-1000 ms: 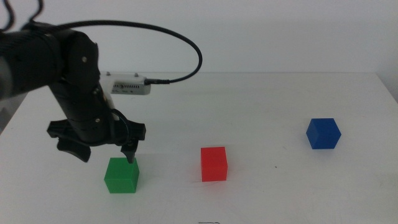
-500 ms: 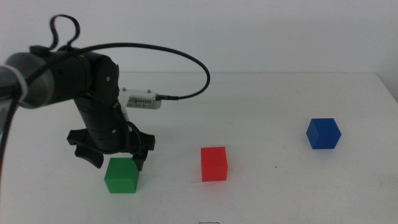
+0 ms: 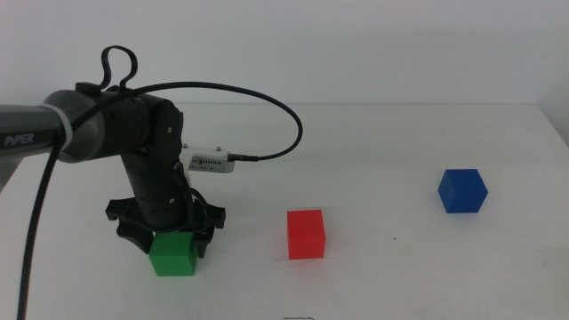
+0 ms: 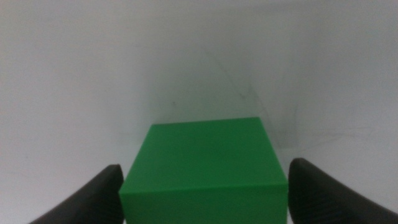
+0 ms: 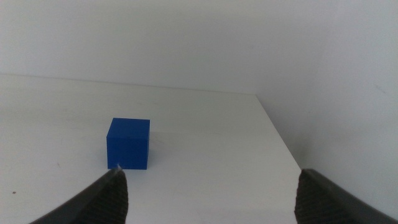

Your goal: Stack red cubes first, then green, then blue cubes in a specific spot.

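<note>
The green cube (image 3: 173,253) sits on the white table at the front left. My left gripper (image 3: 171,240) has come down over it, open, with one jaw on each side of the cube and a gap still showing. In the left wrist view the green cube (image 4: 206,168) fills the space between the two dark jaws. The red cube (image 3: 306,234) stands alone at the front middle. The blue cube (image 3: 462,190) stands at the right and also shows in the right wrist view (image 5: 129,144). My right gripper (image 5: 208,202) is open and empty, out of the middle view.
The left arm's black cable (image 3: 267,107) loops above the table behind the gripper. The table's right edge (image 3: 556,133) lies beyond the blue cube. Bare white tabletop lies between the red and blue cubes.
My left gripper has moved right and down, from behind the green cube to straddling it. The cubes have not moved.
</note>
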